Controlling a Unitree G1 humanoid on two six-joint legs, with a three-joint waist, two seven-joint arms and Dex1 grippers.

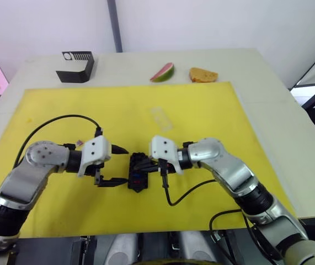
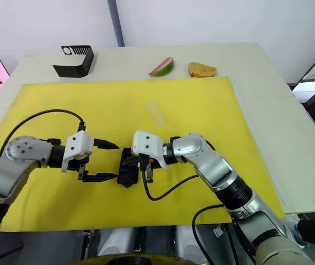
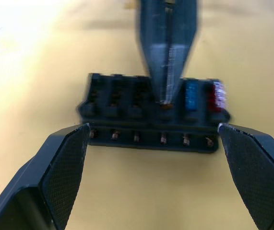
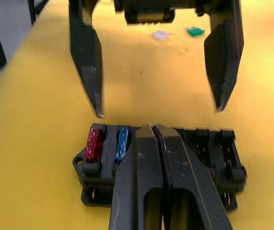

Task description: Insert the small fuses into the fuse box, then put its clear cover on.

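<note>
Right gripper [image 4: 158,132] pinched over fuse box [image 4: 213,158], perhaps touching.

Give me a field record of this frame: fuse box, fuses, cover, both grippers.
fuse box: black, flat on the yellow mat, between the grippers
fuses seated: red fuse and blue fuse, side by side at one end
loose fuses: green fuse and clear grey fuse on the mat
clear cover: off, lying on the mat beyond the box
left gripper: fingers open, facing the box
right gripper: fingers shut, tip pressed at a slot beside the blue fuse; what it holds cannot be told
</note>
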